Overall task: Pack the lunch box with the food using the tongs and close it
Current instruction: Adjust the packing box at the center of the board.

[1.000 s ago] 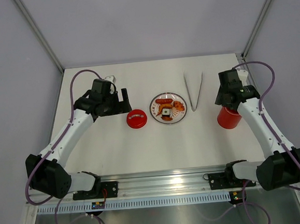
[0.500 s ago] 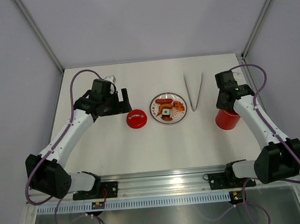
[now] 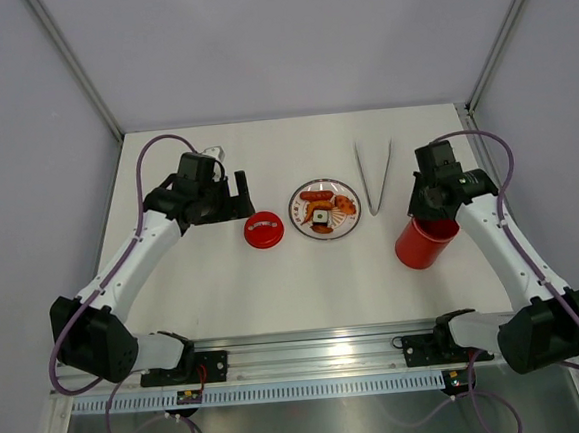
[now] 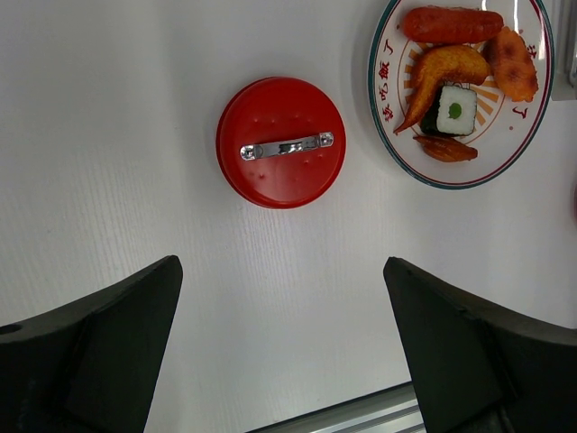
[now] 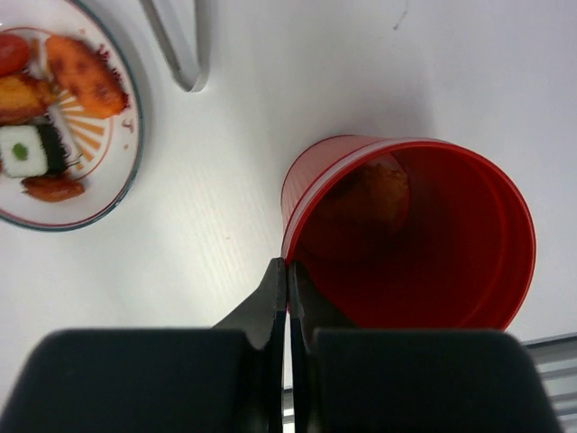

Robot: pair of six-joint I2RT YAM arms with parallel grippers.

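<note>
The lunch box [image 3: 419, 243], an open red tub, leans over right of the plate; in the right wrist view the lunch box [image 5: 433, 244] shows an orange-brown piece [image 5: 383, 194] inside. My right gripper [image 3: 428, 211] [image 5: 288, 266] is shut on its left rim, one finger inside and one outside. The food [image 3: 321, 209] [image 4: 451, 63] lies on the patterned plate [image 3: 294, 208]. The red lid [image 3: 263, 230] [image 4: 281, 142] lies flat, left of the plate. The grey tongs [image 3: 375, 175] [image 5: 180, 45] rest right of the plate. My left gripper [image 3: 240, 195] [image 4: 279, 263] hovers open, holding nothing, near the lid.
The plate's rim [image 5: 135, 153] is close to the left of the tub. An aluminium rail [image 3: 310, 350] runs along the near table edge. Grey walls close in the back and both sides.
My right gripper has shut on the tub's rim, and the tub has shifted left and toward the near edge, now tilted. The left arm has not moved.
</note>
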